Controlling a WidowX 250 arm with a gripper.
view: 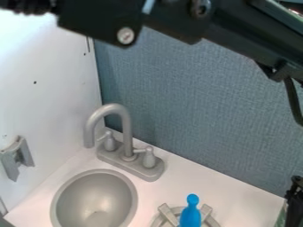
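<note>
A black part at the right edge, low down, appears to be a sliver of the gripper [294, 199]; the rest is cut off. The black arm [237, 31] spans the top of the view, well above the work surface. To the left of that black part, at the bottom edge, stands a blue object [190, 215] with a rounded knob on top. It is at a grey ring with raised bars [168, 214], and its lower end is cut off. No contact between the gripper and the blue object is visible.
A grey round sink basin [94, 199] is set into the white counter [237, 199] at lower left. Behind it rises a grey faucet [126, 128] with two knobs. A white wall [44, 75] and a blue-grey panel [189, 97] meet in the corner. A black cable hangs at right.
</note>
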